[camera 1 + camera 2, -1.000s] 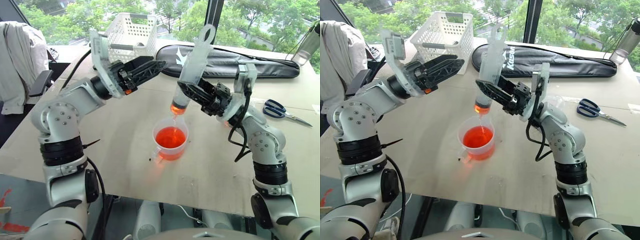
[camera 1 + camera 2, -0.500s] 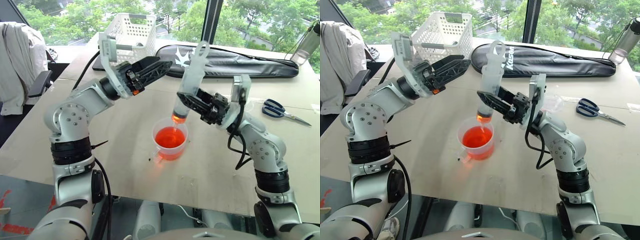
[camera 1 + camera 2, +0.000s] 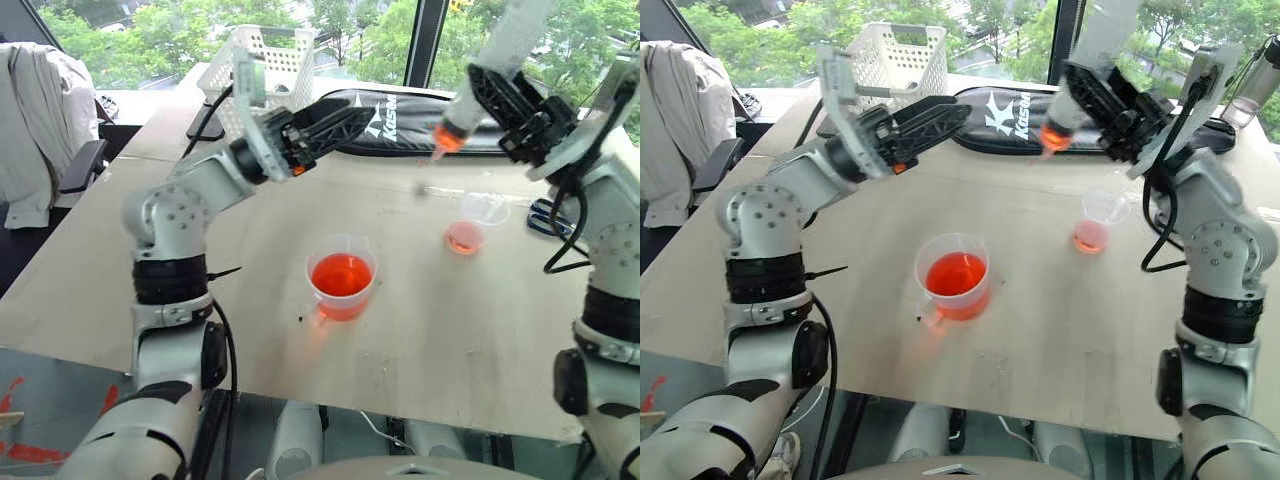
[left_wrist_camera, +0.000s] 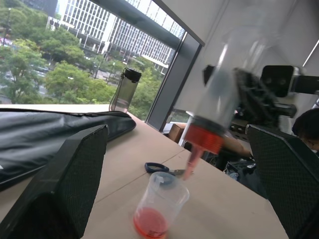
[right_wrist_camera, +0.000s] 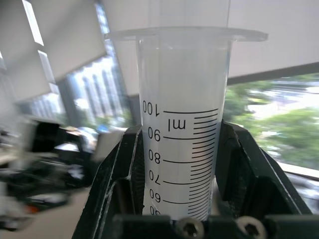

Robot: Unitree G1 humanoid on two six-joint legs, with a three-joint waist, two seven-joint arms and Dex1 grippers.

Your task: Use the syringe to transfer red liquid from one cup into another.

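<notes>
Moved off the wide clear handled measuring cup (image 3: 341,283) — right gripper (image 3: 505,105) clamps the large clear plastic syringe (image 3: 468,95), red liquid (image 3: 449,139) loaded, tip near the small clear handleless cup (image 3: 467,226) below; discharge remains. Left gripper (image 3: 335,122) gapes, empty.

A white slatted basket (image 3: 895,55) is seen on the wooden table (image 3: 1040,330) at about eleven o'clock. A long black zipped bag (image 3: 1000,115) is laid across twelve o'clock. Blue-handled scissors (image 3: 540,215) are partly seen at two o'clock. A clear bottle with a dark cap (image 4: 123,89) is stood at the far edge, near one o'clock. A grey garment (image 3: 35,120) is draped at nine o'clock.
</notes>
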